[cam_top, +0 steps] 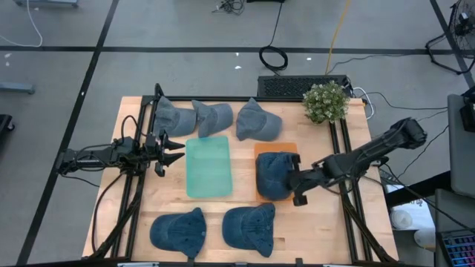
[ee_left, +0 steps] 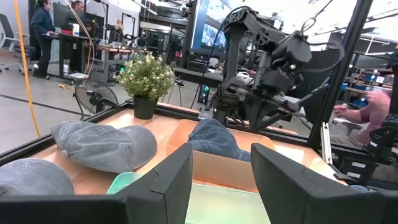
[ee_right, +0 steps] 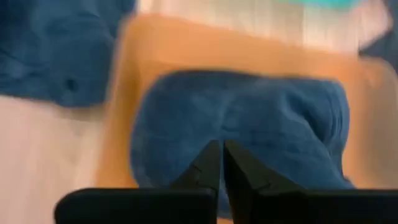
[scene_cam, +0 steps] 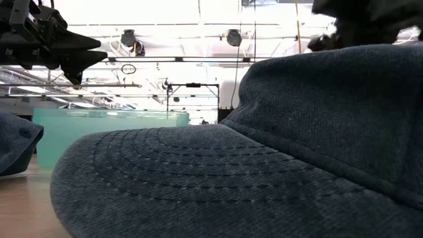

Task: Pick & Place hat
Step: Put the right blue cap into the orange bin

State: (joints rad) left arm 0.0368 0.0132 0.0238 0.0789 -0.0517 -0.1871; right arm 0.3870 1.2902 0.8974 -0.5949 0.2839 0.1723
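Note:
A dark blue hat [cam_top: 273, 174] [ee_right: 249, 124] lies crown-up on the orange tray [cam_top: 276, 148] [ee_right: 143, 50], right of the table's middle. My right gripper [cam_top: 295, 182] [ee_right: 222, 146] is shut at the hat's right side, slanting down toward it. In the right wrist view its tips show over the crown with nothing between them. At the table's left, beside the green tray [cam_top: 208, 167], my left gripper [cam_top: 180, 150] [ee_left: 221, 180] hangs level and open, holding nothing. From there the hat [ee_left: 214, 138] shows beyond that tray. My right gripper's shut fingertips [ee_right: 214, 155] stand over the hat's crown, coming from the table's right and slanting down. I cannot tell whether they touch the cloth.
Three grey-blue hats [cam_top: 174, 115] [cam_top: 211, 117] [cam_top: 257, 121] lie along the far edge, with a potted plant [cam_top: 325, 101] at the far right. Two dark hats [cam_top: 179, 231] [cam_top: 250, 228] lie near the front edge; one [scene_cam: 264, 165] fills the low view. People stand beyond the table.

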